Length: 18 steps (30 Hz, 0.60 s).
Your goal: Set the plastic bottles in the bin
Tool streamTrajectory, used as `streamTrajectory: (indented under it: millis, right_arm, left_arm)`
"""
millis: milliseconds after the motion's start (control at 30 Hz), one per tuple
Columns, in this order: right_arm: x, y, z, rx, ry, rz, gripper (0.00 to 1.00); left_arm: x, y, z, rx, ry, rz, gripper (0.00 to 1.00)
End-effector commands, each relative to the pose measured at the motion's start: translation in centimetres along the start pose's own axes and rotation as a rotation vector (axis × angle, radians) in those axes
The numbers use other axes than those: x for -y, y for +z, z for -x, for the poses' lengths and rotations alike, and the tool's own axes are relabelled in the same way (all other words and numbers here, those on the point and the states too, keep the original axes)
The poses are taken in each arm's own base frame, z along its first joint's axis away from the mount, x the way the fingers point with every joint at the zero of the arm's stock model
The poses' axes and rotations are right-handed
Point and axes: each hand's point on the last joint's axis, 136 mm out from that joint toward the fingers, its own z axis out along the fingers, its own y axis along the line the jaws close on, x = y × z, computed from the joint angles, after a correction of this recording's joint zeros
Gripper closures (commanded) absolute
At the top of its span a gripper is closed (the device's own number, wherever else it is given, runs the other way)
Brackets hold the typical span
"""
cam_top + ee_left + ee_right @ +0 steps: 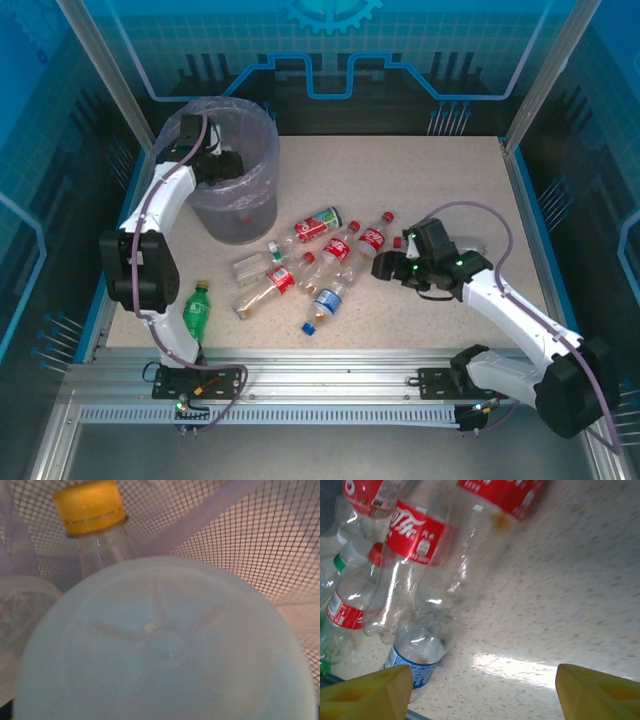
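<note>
One bottle (165, 645) at left tool (224, 166), grip unclear | right tool (482, 681) spread beside bottles (415, 530)

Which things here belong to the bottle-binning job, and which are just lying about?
Part of the job:
- bin
- red-labelled bottles, clustered mid-table
- blue-labelled bottle
- green bottle, near the left arm's base
- yellow-capped bottle, already inside the bin

Not part of it:
- table
- aluminium rail at the near edge

Both are fixtures, not loose clutter.
</note>
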Motion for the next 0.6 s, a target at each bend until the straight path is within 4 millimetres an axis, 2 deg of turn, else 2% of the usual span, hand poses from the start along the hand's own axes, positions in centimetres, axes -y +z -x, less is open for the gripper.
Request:
streamTrajectory:
  millis: [0,100,200,267,433,567]
  right_arm:
    - [-2.1,1.7,-0.3,0.051,0.071,0.041,0.27]
    - [-4.0,3.3,-1.8,0.04,0.093,0.081,0.28]
    - [-5.2,4.8,-3.5,-0.004,0.082,0.069,0.27]
    - [-5.8,5.4,-4.3,-0.019,0.067,0.059,0.27]
    - [-6.4,7.5,-6.5,-0.07,0.055,0.037,0.26]
    - [-7.0,8.9,-7.0,-0.091,0.045,0.046,0.25]
  left_arm:
    - [0.1,0.9,-0.2,0.011,0.004,-0.005,0.49]
    - [0.2,0.4,0.1,0.026,0.007,-0.004,0.35]
    - [0.5,-0.7,1.0,0.051,0.017,-0.01,0.13]
    - [0.9,-1.9,1.8,0.077,0.029,-0.016,0.02]
    - [1.9,-6.6,4.9,0.201,0.062,-0.021,0.01]
    - [2.8,-11.2,7.0,0.312,0.067,-0.037,0.01]
